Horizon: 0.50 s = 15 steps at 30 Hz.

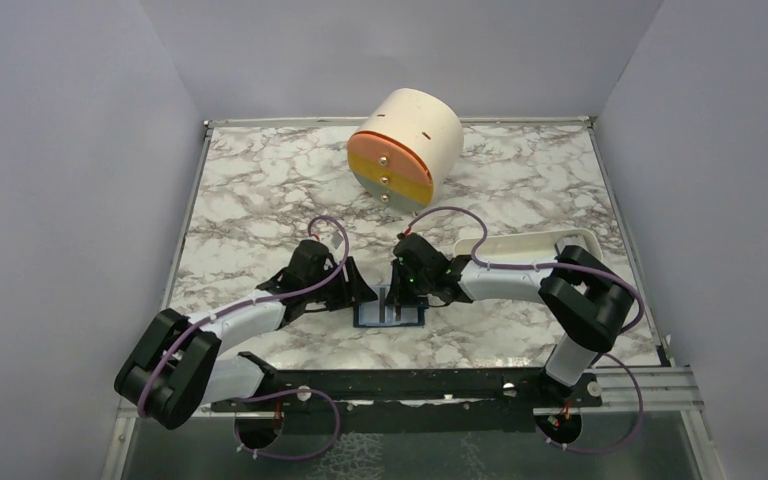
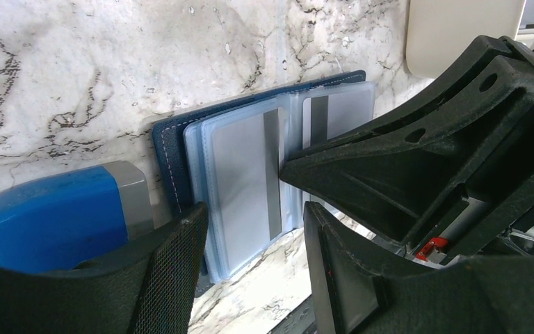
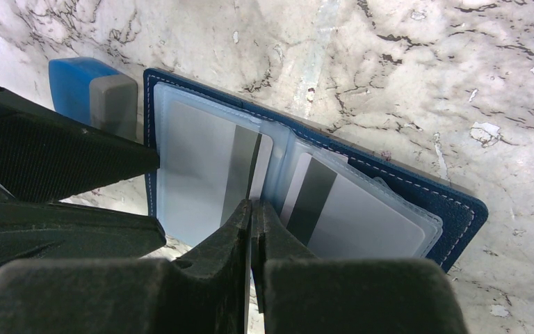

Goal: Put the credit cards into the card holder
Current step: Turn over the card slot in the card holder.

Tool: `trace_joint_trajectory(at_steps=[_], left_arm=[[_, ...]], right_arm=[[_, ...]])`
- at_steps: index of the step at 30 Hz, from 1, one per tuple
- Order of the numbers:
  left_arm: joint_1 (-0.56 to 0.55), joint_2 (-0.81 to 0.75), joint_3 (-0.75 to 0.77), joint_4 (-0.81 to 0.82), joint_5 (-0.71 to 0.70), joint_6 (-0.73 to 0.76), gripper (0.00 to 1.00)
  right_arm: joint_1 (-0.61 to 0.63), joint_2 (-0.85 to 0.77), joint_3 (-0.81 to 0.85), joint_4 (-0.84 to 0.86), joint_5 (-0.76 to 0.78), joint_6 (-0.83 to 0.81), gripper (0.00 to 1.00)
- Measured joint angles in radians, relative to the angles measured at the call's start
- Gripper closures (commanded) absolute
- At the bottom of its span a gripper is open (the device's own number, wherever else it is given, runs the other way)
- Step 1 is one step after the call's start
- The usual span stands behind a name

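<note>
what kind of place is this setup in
Probably a robot test booth: plain grey walls box in a marble-patterned tabletop, with a left arm and right arm mounted on a black rail.

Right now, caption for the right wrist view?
Shut right gripper at fold of open card holder, two credit cards sleeved inside.
</note>
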Motion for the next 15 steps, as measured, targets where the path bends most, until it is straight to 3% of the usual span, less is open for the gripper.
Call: trace_joint_trajectory(at_steps=[15], left_arm=[[0.001, 0.0, -0.013, 0.052, 0.034, -0.034, 0.44]], right_arm=[[0.0, 0.0, -0.008, 0.017, -0.002, 0.0, 0.96]])
